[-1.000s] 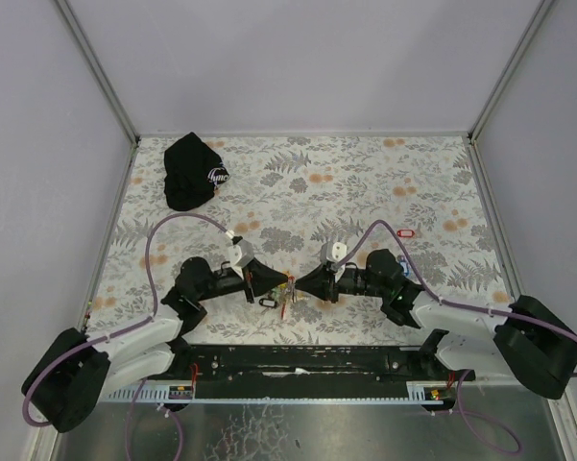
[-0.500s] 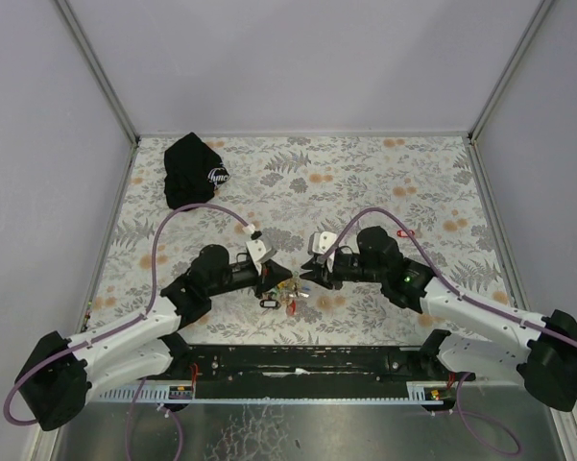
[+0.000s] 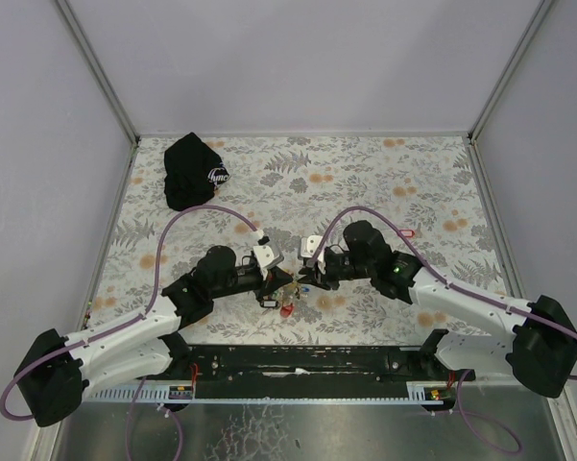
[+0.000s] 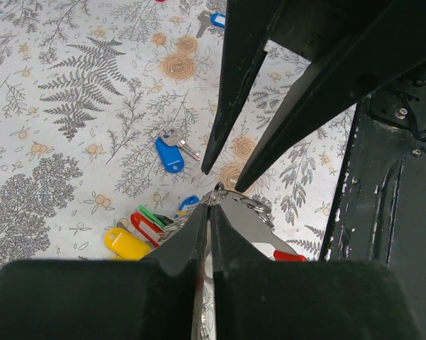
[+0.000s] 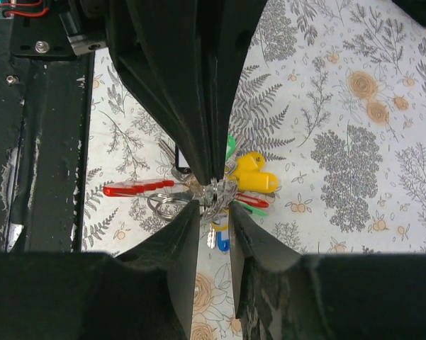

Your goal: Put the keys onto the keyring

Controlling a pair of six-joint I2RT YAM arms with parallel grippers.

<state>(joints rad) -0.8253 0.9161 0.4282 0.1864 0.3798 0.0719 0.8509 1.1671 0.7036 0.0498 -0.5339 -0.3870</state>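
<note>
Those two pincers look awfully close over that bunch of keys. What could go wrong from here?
The left pincer pinches the thin keyring with just its tips, so the ring might slip free.
The open right pincer has its tips very near the left's; a small misjudgement could knock them together.
The loose blue key lies flat on the tablecloth, apart from the other keys, and may be awkward to grasp.

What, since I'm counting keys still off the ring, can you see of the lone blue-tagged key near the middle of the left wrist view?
The blue-tagged key has an oblong blue plastic tag with a silvery metal key at one end. It lies flat on the floral tablecloth, apart from the bunch of coloured tags; only the cloth visibly touches it.
</note>
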